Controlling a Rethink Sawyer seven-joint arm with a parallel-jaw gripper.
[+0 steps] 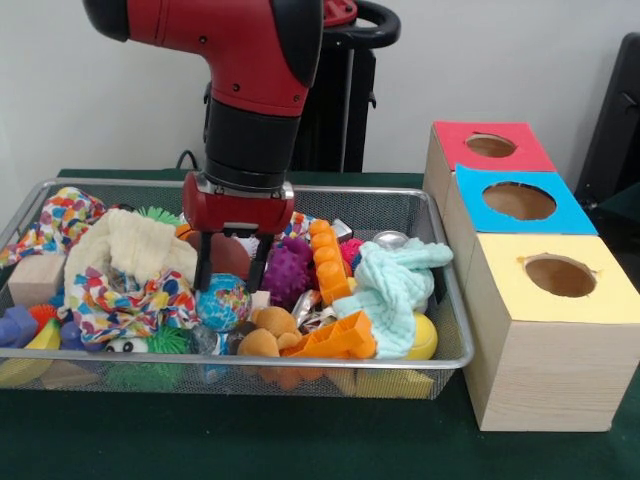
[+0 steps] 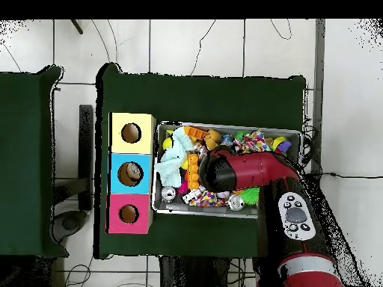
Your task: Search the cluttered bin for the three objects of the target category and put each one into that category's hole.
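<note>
- Hand of your arm hangs low inside the wire bin, its two black fingers spread apart in front of a brown ball, not visibly pressing on it.
- Just below the fingertips you see a multicoloured ball; a purple spiky ball sits just to its right in the front view.
- You can also spot an orange plastic piece, a mint cloth and a cream cloth among the clutter.
- Beside the bin on the table stand three boxes, each with a hole on top: yellow box, blue box, red box.
</note>
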